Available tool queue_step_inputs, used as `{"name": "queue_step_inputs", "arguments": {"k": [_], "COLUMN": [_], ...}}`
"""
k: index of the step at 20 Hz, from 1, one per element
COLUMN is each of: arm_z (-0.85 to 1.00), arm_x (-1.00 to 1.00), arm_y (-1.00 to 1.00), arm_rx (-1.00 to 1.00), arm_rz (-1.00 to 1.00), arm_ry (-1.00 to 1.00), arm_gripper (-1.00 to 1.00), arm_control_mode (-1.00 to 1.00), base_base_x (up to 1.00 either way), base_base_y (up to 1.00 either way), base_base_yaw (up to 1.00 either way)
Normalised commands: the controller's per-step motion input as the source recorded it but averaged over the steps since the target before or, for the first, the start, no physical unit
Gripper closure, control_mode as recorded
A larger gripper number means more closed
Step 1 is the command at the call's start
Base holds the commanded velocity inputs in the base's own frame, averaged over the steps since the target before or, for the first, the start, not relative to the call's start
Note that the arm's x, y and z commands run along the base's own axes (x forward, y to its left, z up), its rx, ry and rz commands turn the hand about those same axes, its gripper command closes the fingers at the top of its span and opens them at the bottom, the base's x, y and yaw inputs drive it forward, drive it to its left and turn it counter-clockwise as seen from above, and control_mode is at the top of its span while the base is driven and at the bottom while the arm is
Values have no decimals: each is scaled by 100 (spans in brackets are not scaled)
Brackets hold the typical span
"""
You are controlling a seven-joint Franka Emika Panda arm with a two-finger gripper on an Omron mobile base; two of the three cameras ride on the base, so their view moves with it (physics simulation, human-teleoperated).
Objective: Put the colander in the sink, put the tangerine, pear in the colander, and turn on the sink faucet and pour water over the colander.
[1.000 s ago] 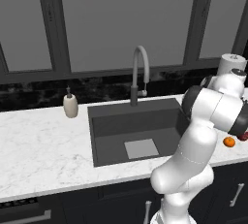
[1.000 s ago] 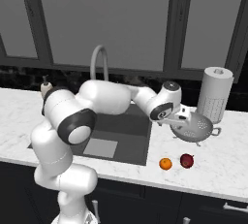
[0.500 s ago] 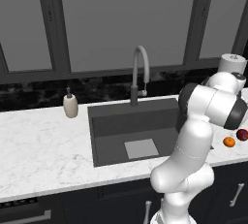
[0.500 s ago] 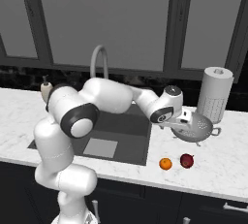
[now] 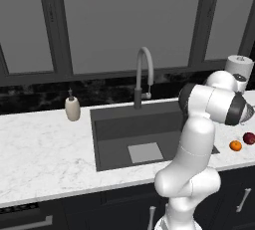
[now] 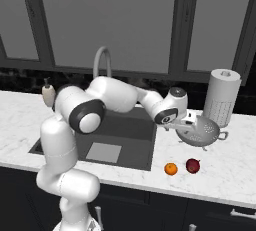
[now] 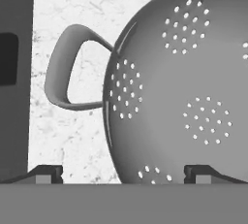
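Note:
The light-grey colander (image 6: 204,132) stands on the marble counter right of the sink (image 6: 131,125). My gripper (image 6: 187,121) is open at the colander's left rim. In the hand view the colander (image 7: 184,82) is very close, its loop handle (image 7: 62,69) to the left, and my gripper (image 7: 123,174) has its tips either side of the near wall, gripping nothing. The orange tangerine (image 6: 171,168) and the dark-red pear (image 6: 192,165) lie on the counter in front of the colander; both also appear as the tangerine (image 5: 235,146) and pear (image 5: 249,138). The faucet (image 6: 101,61) arches behind the sink, no water running.
A paper towel roll (image 6: 221,97) stands just behind the colander. A beige soap bottle (image 5: 72,108) sits left of the sink (image 5: 114,139). The counter's front edge runs close below the fruit. My own arm crosses over the sink's right side.
The arm has come down a little, bringing the hand up against the colander's rim. The jaws have stayed open and the fruit and colander have not moved.

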Motion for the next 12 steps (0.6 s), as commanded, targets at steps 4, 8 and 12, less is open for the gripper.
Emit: {"name": "queue_step_inputs", "arguments": {"k": [4,8,12], "arm_z": [-6,-3,-8], "arm_x": [22,19,12], "arm_y": [0,-3,-5], "arm_rx": [0,0,0], "arm_rz": [0,0,0], "arm_ry": [0,0,0], "arm_gripper": [-100,-100,-100], "arm_control_mode": [-100,-100,-100], "base_base_x": [0,0,0], "base_base_y": [0,0,0], "base_base_yaw": [0,0,0]}}
